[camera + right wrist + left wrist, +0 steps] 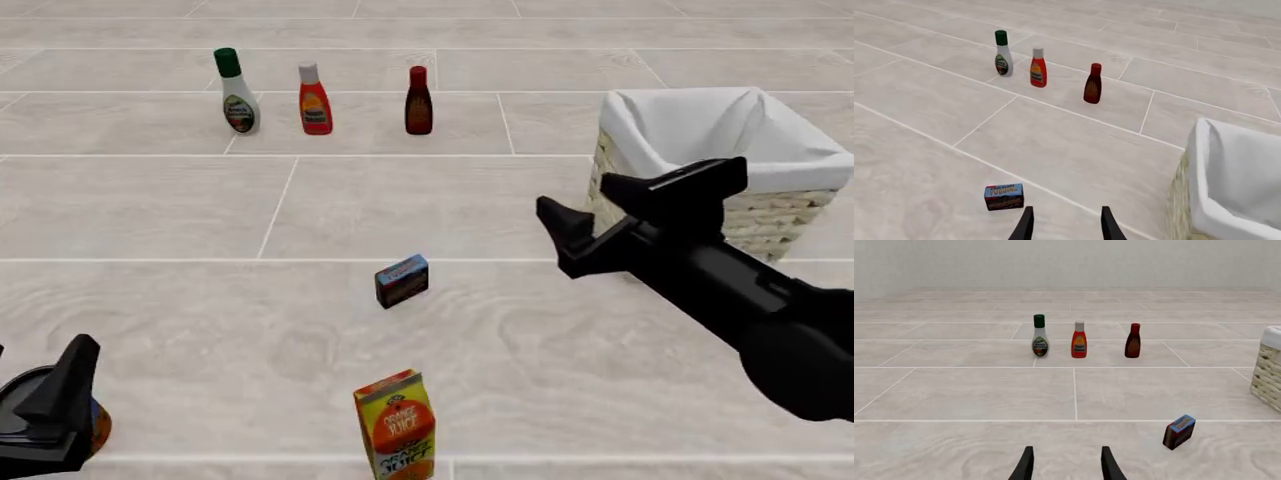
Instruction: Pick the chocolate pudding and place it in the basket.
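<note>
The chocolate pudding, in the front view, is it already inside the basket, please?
No, the chocolate pudding sits on the tiled surface, apart from the basket.

Bright, even, shadowless render light; sharp focus throughout, no glare or blur

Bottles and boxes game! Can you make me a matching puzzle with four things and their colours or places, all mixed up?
Things:
1. chocolate pudding
2. basket
3. juice carton
4. dressing bottle

Clues:
A. has a green cap
B. orange, nearest the camera
C. white cloth inside
D. small dark box in the middle of the table

Pairs: 1-D, 2-C, 3-B, 4-A
</note>
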Controlling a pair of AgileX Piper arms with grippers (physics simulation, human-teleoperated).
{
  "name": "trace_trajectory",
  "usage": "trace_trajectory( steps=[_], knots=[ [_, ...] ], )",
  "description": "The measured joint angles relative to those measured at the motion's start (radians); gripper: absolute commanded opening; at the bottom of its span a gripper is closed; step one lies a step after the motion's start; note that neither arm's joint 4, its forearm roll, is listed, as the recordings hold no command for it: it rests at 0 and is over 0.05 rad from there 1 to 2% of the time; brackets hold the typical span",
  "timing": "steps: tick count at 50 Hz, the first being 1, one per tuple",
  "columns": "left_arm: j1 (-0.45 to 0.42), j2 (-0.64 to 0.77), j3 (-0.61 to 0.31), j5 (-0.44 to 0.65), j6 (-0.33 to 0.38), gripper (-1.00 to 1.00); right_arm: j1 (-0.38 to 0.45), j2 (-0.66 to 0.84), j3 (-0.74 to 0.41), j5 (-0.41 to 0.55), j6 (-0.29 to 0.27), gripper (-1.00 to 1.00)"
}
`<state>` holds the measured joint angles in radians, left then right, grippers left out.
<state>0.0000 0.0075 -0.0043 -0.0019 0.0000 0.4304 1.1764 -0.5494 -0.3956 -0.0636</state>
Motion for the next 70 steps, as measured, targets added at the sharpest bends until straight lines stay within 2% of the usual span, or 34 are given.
trace_trajectory(
  steps=[10, 29, 70],
  knots=[
    [0.000, 0.000, 0.000, 0.000, 0.000, 1.00, 0.014, 0.076, -0.063, 0.009, 0.007, 1.00],
    [0.000, 0.000, 0.000, 0.000, 0.000, 1.00, 0.042, 0.215, -0.225, 0.062, -0.016, 1.00],
    [0.000, 0.000, 0.000, 0.000, 0.000, 1.00, 0.141, 0.445, -0.532, 0.248, -0.008, 1.00]
  ],
)
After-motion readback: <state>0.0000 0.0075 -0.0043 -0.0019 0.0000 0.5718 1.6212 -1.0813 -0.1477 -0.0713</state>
